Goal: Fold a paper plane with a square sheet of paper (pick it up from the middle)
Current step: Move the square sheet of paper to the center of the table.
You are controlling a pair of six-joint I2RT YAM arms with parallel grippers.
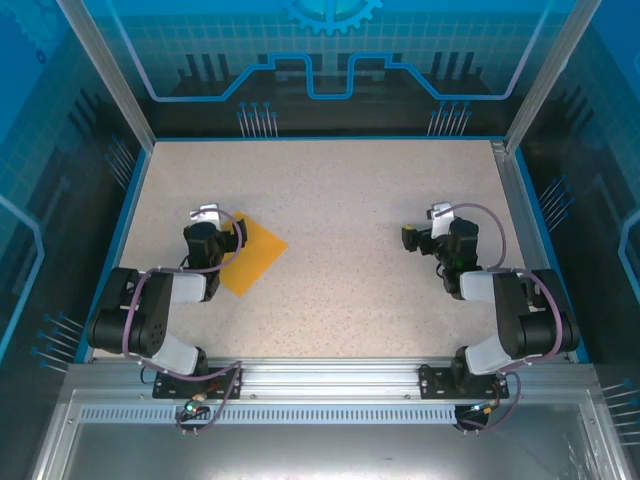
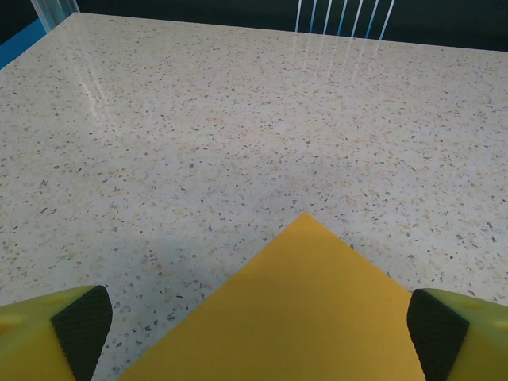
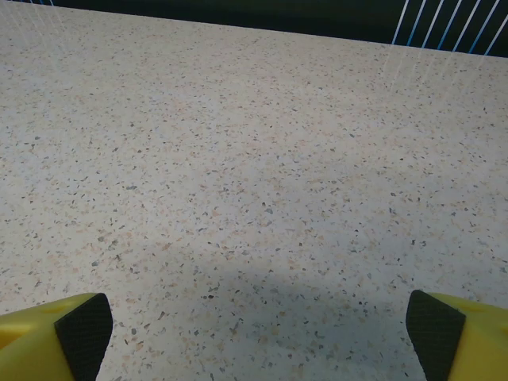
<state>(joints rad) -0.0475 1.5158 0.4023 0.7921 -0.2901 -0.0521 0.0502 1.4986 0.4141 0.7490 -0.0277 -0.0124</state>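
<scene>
Orange square sheet of paper (image 1: 255, 255) lies flat on table (image 1: 360, 230), on left side, turned like a diamond. Over its edge sits left gripper (image 2: 255, 329), fingers wide apart, holding nothing; paper corner pokes out between them. Far off on right, right gripper (image 3: 255, 329) also wide apart, holding nothing, over speckled table.

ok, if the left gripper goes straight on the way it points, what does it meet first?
Probably the bare table top: the square sheet of paper lies flat below the open left gripper's line. Depth is unclear; past the sheet's corner it would meet the table.
</scene>
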